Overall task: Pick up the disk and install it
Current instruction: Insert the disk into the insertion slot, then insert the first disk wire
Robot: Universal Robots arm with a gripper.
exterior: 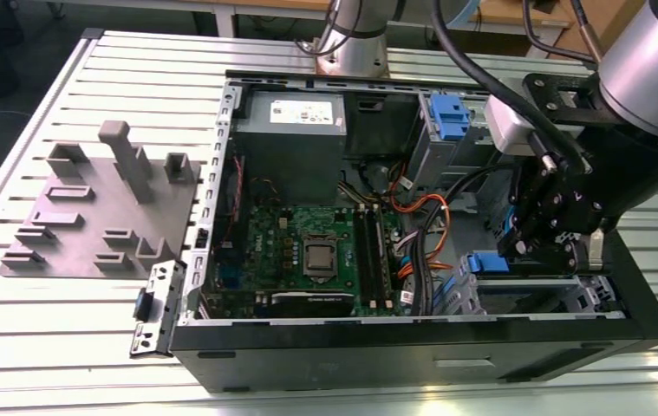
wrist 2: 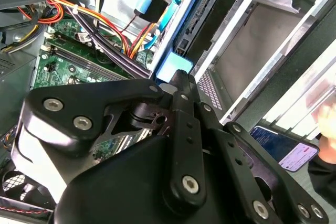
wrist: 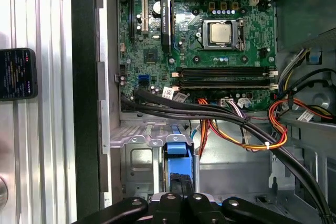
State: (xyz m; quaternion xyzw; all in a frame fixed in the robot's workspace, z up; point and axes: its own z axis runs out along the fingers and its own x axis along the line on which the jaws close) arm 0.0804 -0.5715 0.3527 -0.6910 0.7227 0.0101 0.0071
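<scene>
The disk (wrist: 176, 157) stands edge-on in a slot of the grey metal drive cage (wrist: 134, 163), its bright blue carrier facing me. In the exterior view its blue end (exterior: 488, 263) shows in the cage at the case's front right corner. My gripper (wrist: 179, 186) is directly over that end, fingers shut together, narrower than the carrier, tips against it. The second wrist view shows a black fingertip (wrist 2: 181, 80) touching the pale blue carrier (wrist 2: 171, 66), with the disk's body (wrist 2: 195, 11) running away into the cage.
The open black computer case (exterior: 421, 351) lies on a slatted metal table (exterior: 62, 347). Inside are the motherboard (exterior: 305, 251), orange and black cable bundles (wrist: 236, 124), a grey power supply (exterior: 294, 117) and another blue tab (exterior: 450, 113). A grey fixture (exterior: 97, 208) and a phone (wrist: 17, 73) lie outside.
</scene>
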